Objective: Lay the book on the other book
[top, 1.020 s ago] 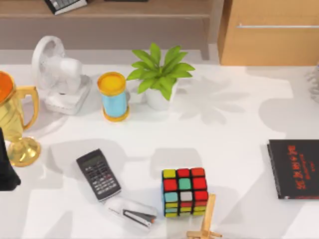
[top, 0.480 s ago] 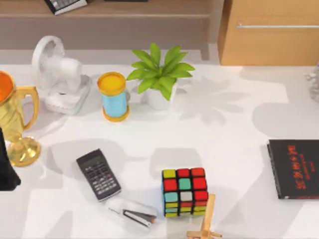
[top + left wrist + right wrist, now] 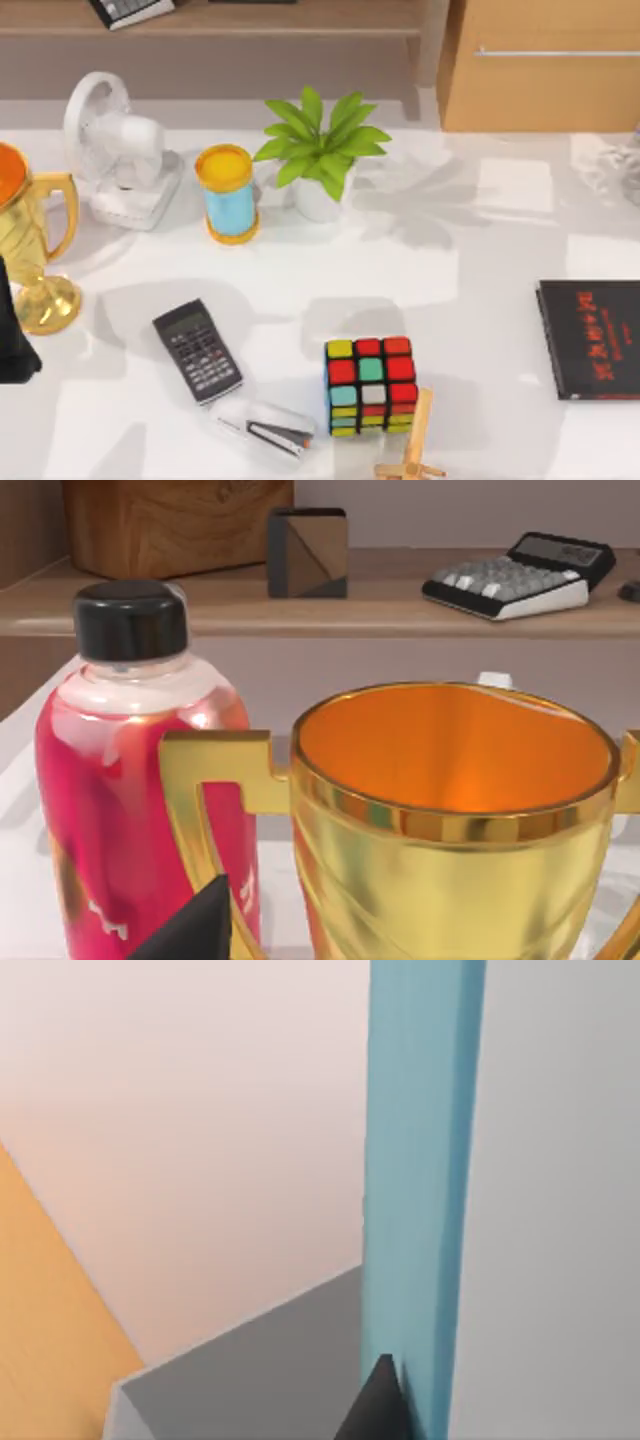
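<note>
1. The other book (image 3: pixel 590 339) lies flat at the bench's (image 3: pixel 480 300) right edge, its long axis running near to far.
2. My right wrist view has the book (image 3: pixel 420 1180) as an upright teal band against my right end effector (image 3: pixel 375 1405); whether it grips I cannot tell.
3. My left arm (image 3: pixel 12 335) sits parked at the left edge beside the trophy (image 3: pixel 25 240).
4. Bare bench lies between the Rubik's cube (image 3: pixel 370 385) and the other book.

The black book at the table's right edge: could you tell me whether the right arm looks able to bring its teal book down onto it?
Probably yes. The black book lies flat with nothing on its cover, and the cube sits well to its left. The right gripper's finger rests against the teal book.
</note>
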### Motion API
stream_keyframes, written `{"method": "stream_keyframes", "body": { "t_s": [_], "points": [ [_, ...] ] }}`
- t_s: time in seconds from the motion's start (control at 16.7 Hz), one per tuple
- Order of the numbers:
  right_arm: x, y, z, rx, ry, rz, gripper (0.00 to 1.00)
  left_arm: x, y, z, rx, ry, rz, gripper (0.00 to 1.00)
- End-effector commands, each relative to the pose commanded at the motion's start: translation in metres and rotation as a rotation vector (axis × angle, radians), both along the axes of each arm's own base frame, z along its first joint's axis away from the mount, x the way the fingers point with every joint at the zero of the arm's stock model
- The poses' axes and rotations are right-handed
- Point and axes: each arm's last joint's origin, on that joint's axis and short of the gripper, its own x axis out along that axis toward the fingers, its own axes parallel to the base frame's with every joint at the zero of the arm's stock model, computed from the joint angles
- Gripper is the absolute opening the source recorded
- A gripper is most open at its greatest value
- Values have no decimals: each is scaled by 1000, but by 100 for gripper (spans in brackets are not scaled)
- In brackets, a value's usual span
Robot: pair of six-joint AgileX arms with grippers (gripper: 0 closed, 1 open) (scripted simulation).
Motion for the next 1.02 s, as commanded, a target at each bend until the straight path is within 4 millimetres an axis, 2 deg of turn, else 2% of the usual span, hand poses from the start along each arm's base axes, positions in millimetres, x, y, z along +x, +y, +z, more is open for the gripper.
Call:
{"method": "stream_keyframes", "body": {
  "t_s": [0.12, 0.3, 0.48, 0.66, 0.84, 1.02],
  "points": [
    [-32, 26, 1, 204, -13, -42, 0, 0, 0, 0, 0, 0, 0, 100],
    [-81, 71, -21, 534, -10, -90, 0, 0, 0, 0, 0, 0, 0, 100],
    [-130, 114, -67, 833, 38, -119, 0, 0, 0, 0, 0, 0, 0, 100],
    [-174, 147, -123, 1042, 135, -142, 0, 0, 0, 0, 0, 0, 0, 100],
    [-211, 168, -173, 1138, 248, -149, 0, 0, 0, 0, 0, 0, 0, 100],
    [-234, 178, -204, 1153, 331, -135, 0, 0, 0, 0, 0, 0, 0, 100]
  ]
}}
